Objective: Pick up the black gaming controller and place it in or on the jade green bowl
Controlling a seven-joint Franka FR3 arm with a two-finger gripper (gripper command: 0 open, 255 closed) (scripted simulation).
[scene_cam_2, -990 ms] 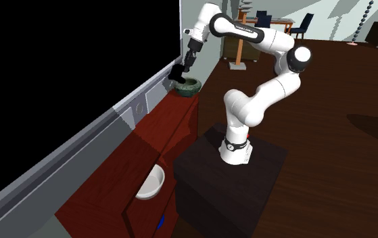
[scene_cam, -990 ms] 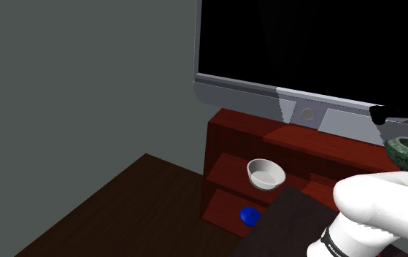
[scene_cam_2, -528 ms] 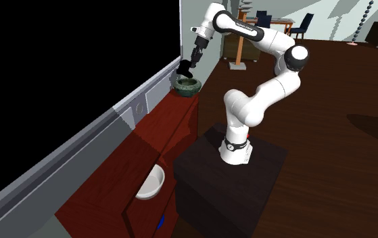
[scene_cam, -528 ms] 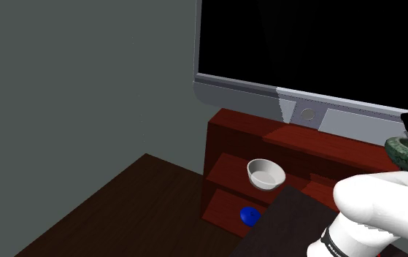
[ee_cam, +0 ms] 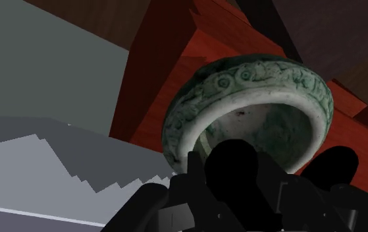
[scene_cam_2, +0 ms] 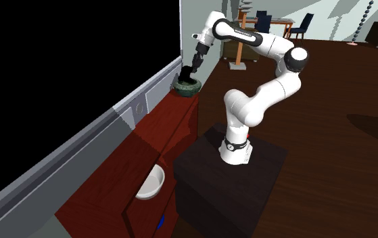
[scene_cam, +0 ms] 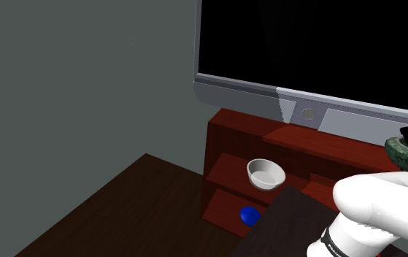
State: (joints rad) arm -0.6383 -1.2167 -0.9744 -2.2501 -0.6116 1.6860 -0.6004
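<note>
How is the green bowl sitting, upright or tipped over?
Upright. The green bowl rests on its base on the red-brown cabinet, its opening facing up toward the gripper coming down over it.

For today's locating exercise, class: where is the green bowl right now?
In the second exterior view, the green bowl sits at the far end of the red-brown cabinet top, directly beneath the gripper.

Shoulder view looks past the white arm at a dark-red wooden cabinet; second exterior surveys both from afar; wrist camera hugs the carved green bowl all share.
</note>
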